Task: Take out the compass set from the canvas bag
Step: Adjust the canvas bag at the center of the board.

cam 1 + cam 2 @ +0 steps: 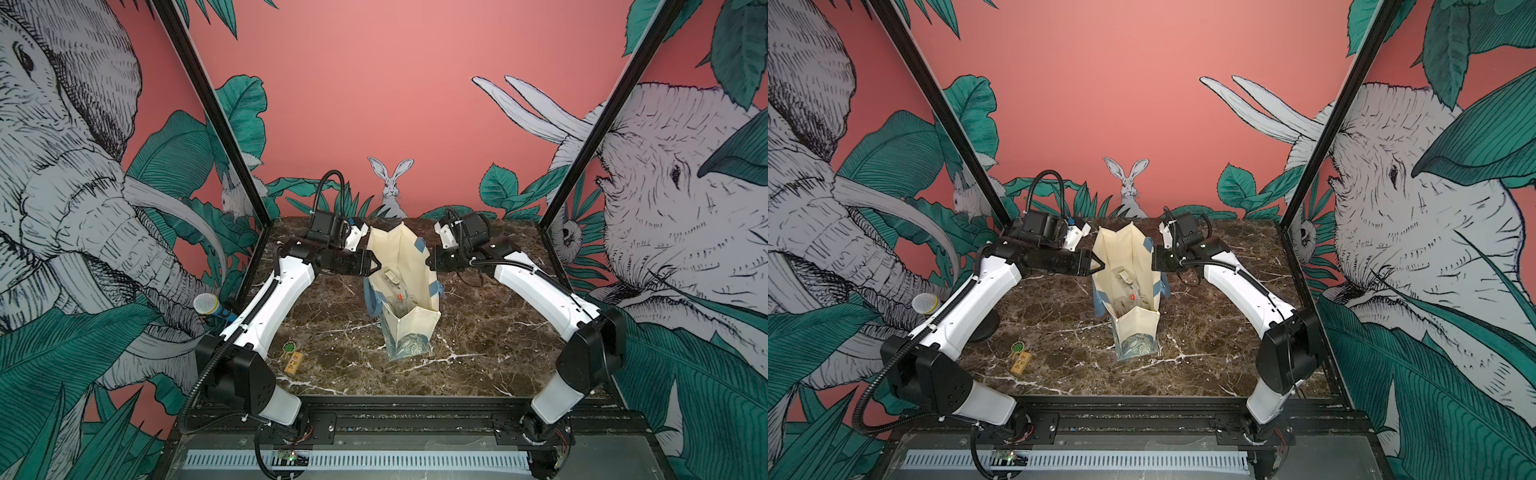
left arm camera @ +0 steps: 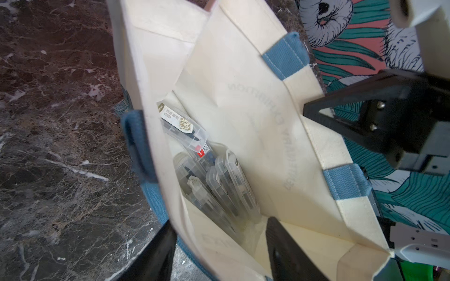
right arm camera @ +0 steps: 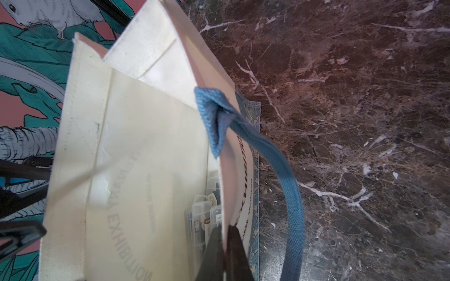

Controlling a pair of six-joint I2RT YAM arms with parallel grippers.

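**Two grippers at the rim of an open tote, clear cases at the bottom**

The compass set [image 2: 182, 126], a clear plastic case with a gold-and-white label, lay deep inside the canvas bag [image 1: 415, 328]. It rested slanted on top of several other clear cases [image 2: 219, 185] on the bag's floor. The cases looked much alike, so the topmost was taken for the set.

The cream bag stood upright in the middle of the dark marble table [image 1: 478, 332], its mouth open towards the camera in both top views.

The left gripper [image 2: 219, 222] was at the bag's left rim with its jaws well apart. One finger [image 2: 155, 250] hung outside the canvas and the other sat inside, with the wall passing between them, not pinched. The set lay below and beyond the inner finger, not touched.

The right gripper [image 3: 225, 228] was closed on the opposite rim, pinching the canvas wall between the two ends of a blue strap handle [image 3: 280, 165]. That strap drooped down the bag's outer side. From its wrist view, only the tops of the cases showed past the clamped rim.

The bag's tall walls surrounded the set on every side.

Well apart, near the left arm's base, a small wooden tag [image 1: 293, 357] lay on the marble. A microphone [image 1: 206, 304] stood at the table's left edge.
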